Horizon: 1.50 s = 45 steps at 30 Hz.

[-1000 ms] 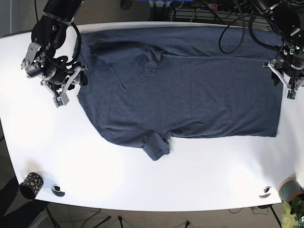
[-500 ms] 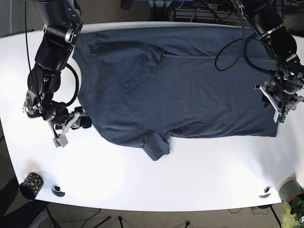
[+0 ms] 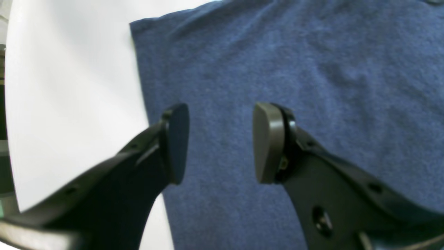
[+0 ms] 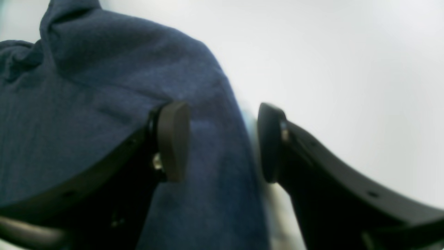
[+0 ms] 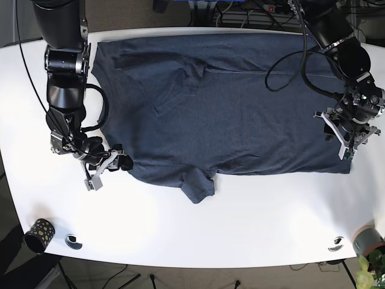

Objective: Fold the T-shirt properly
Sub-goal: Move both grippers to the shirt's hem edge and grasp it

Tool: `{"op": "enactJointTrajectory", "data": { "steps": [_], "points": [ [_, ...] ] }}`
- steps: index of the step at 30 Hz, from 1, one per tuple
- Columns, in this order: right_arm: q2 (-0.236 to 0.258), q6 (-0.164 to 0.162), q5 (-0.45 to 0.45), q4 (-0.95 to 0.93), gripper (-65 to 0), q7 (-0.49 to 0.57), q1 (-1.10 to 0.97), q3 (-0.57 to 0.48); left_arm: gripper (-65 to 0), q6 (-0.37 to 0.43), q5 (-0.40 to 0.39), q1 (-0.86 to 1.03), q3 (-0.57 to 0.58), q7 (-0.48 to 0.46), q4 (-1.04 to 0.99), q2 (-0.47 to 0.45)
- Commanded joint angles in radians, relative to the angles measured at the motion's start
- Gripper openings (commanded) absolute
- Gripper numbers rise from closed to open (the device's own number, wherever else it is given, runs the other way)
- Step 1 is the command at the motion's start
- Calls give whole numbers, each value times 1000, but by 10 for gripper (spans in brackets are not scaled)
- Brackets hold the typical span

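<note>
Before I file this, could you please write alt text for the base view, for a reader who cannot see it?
A dark blue T-shirt lies spread on a white table, with one sleeve bunched at its near edge. The right gripper sits at the shirt's near-left corner, the left gripper at its right edge.

the t-shirt (image 5: 234, 102) is dark navy blue with a faintly heathered knit, and it lies spread nearly flat across the white table, its length running side to side. one short sleeve (image 5: 198, 185) sticks out along the near edge, bunched and curled. soft creases cross the cloth toward the far left. its hem edge (image 3: 138, 69) runs straight, ending in a square corner. the near-left edge (image 4: 222, 114) lies rounded and slightly rumpled.
</note>
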Motion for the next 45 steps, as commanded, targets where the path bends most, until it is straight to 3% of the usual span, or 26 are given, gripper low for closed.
{"op": "enactJointTrajectory", "data": {
  "steps": [1,13,17,20,23,25,30,43,45],
  "points": [
    [8,13,22,1,-352,57,34,-24,-371,2,-5,-14,-2,-21,20,-10],
    [-55,13,22,0,-358,90,26,-42,-371,2,-2,-22,-2,-21,-32,-61],
    [-56,0,22,0,-365,92,19,-42,-369,106,-2,-71,-2,-21,-135,-111],
    [-56,0,22,0,-445,92,19,-42,-350,170,-2,-130,-2,-21,-233,-150],
    [-56,0,22,1,-582,92,17,-42,-242,210,-6,-199,-2,-21,-353,-187],
    [-56,0,22,1,-628,92,17,-42,-186,222,-8,-252,-2,-23,-443,-205],
    [-56,0,22,1,-629,92,15,-42,-174,218,-11,-378,4,-41,-652,-246],
    [-56,0,22,4,-629,92,15,-42,-168,213,-12,-544,7,-277,-1168,-340],
    [-56,0,22,4,-629,92,15,-42,-168,175,-12,-545,7,-294,-1195,-340]
  ]
}}
